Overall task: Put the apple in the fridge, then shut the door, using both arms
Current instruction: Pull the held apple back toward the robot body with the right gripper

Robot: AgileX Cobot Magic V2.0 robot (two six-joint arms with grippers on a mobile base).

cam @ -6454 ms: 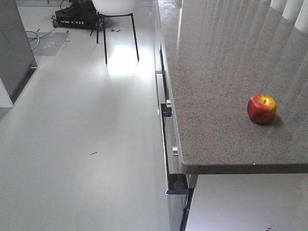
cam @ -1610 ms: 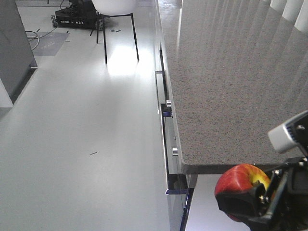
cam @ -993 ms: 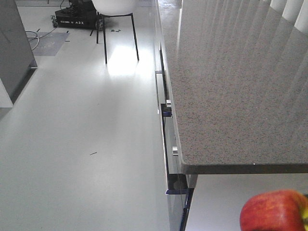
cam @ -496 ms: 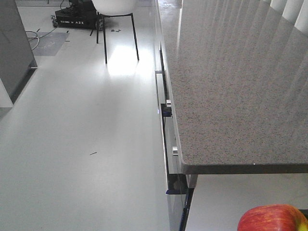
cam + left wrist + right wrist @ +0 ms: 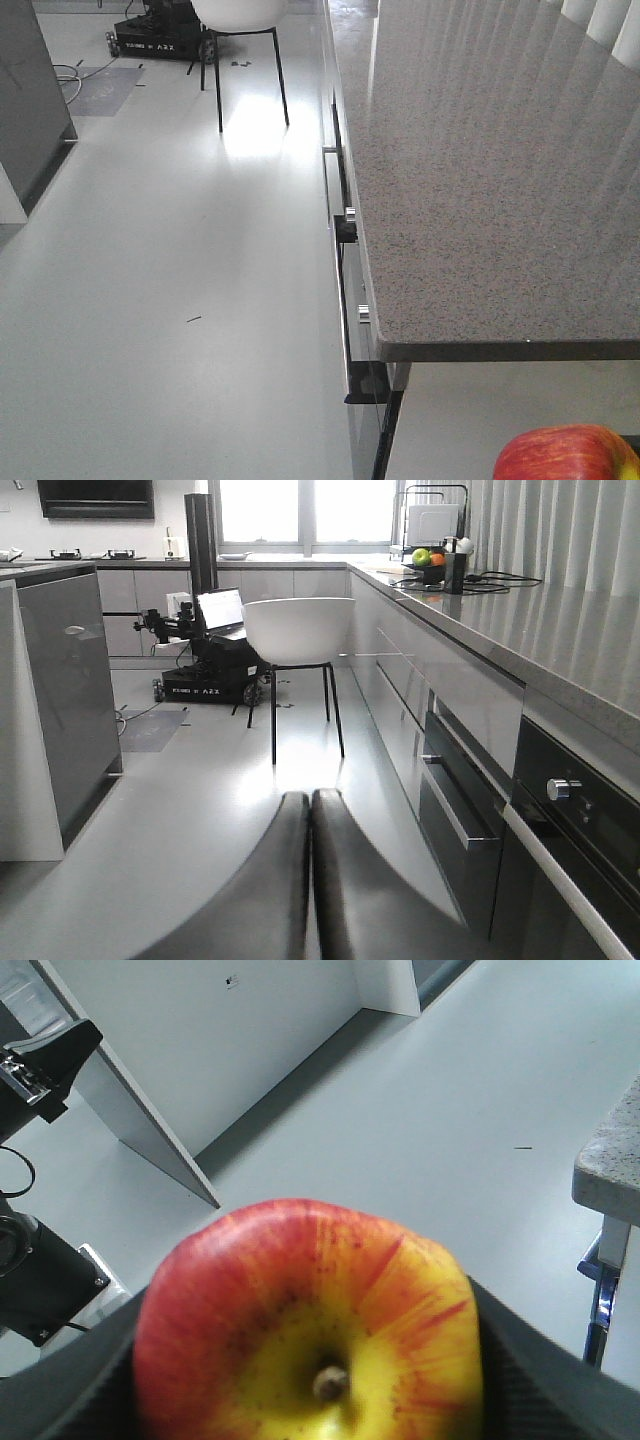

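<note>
Right jaws clamp the apple between them (yellow patch around its stem); left jaws sit pressed together.

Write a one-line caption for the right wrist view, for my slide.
The right gripper holds a red and yellow apple, stem toward the camera, above a pale floor near a counter corner.

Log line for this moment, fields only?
apple: held, off counter | right gripper: shut on apple | left gripper: shut, empty
</note>
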